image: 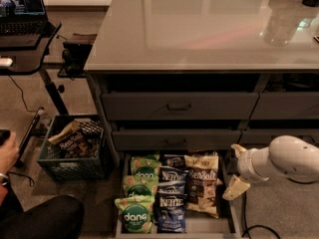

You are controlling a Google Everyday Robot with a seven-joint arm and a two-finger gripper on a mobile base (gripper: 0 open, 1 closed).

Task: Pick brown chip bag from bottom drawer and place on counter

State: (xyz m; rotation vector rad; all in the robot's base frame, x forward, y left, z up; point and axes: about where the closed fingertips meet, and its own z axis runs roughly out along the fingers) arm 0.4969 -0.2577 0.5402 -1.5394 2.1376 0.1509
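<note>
Cream end effector (236,169) beside brown chip bag (202,184)

brown chip bag (202,183) in bottom drawer (204,225) | gripper (231,172) right of it

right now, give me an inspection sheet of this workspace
surface: counter glossy grey, a few items at its far right
job's things: bottom drawer pulled open; brown chip bag lying in its right column
clutter: blue Kettle bags in the middle, green dang bags on the left
grippers: gripper open, holding nothing, just right of the brown chip bag
cables: black cable on the floor under the arm
surroundings: crate of bags, desk with laptop, person's hand at left edge
</note>
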